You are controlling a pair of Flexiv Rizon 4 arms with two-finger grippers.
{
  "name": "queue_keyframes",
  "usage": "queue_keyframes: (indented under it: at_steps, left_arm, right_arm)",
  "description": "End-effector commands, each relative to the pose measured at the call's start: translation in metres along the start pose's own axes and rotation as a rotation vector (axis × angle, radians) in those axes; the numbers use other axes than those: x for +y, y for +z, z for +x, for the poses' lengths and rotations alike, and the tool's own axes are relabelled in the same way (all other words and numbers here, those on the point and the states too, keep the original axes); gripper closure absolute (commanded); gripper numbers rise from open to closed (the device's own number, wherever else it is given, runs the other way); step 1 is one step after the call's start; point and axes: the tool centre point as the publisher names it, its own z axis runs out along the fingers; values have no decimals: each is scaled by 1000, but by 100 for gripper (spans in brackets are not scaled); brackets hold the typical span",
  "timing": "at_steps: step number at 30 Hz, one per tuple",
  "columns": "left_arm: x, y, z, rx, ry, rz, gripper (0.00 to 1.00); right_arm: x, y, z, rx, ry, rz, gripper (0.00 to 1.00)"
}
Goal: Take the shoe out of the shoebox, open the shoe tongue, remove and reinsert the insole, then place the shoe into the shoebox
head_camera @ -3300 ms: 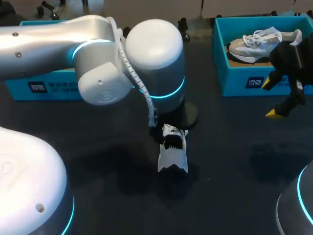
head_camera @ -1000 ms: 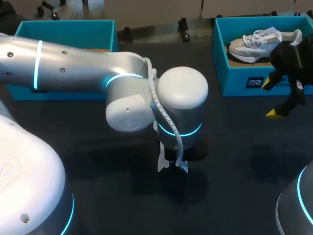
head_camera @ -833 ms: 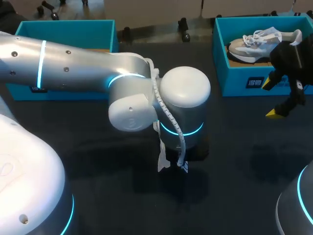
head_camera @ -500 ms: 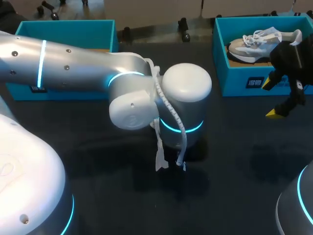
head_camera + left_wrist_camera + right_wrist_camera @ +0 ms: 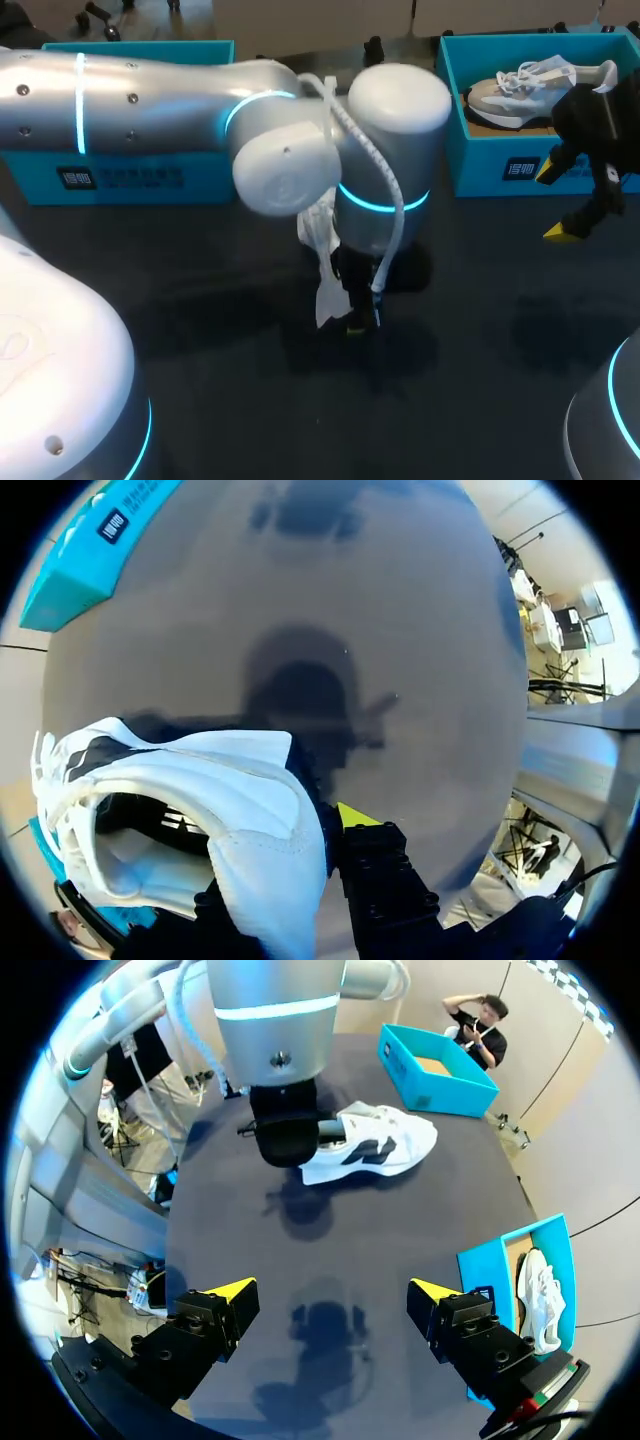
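A white shoe with black markings (image 5: pixel 324 262) hangs above the middle of the table. My left gripper (image 5: pixel 356 316) is shut on its rear rim. The left wrist view shows the shoe (image 5: pixel 215 800) pinched at the collar, its opening facing the camera. One yellow fingertip (image 5: pixel 351 814) shows beside it and the other is hidden behind the shoe. From the right wrist view, the shoe (image 5: pixel 372 1140) juts sideways from the left gripper (image 5: pixel 300 1145). My right gripper (image 5: pixel 556 202) hovers open and empty in front of the right shoebox (image 5: pixel 480 160); its fingers (image 5: pixel 232 1290) stand wide apart.
The right shoebox holds a second, grey-white shoe (image 5: pixel 530 85). Another teal shoebox (image 5: pixel 120 175) stands at the back left, partly hidden behind my left arm (image 5: pixel 150 100). In the right wrist view that box (image 5: pixel 436 1068) lies beyond the held shoe.
My left gripper closed on the shoe and raised it off the table, shifting toward the back. The shoe now hangs tilted. The right arm has not moved.
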Motion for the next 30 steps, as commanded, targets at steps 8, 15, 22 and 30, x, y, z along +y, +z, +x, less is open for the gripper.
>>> queue_keyframes:
  at_steps: [8,15,22,30]
  left_arm:
    - [17,-73,3,12,13,64,100]
    - [20,-102,9,9,32,63,100]
    - [24,-127,15,-2,34,81,100]
    - [25,-145,20,13,92,96,100]
  right_arm:
    - [1,1,-1,2,1,3,0]
    - [1,1,-1,2,1,3,0]
    - [1,1,-1,2,1,3,0]
    - [1,1,-1,2,1,3,0]
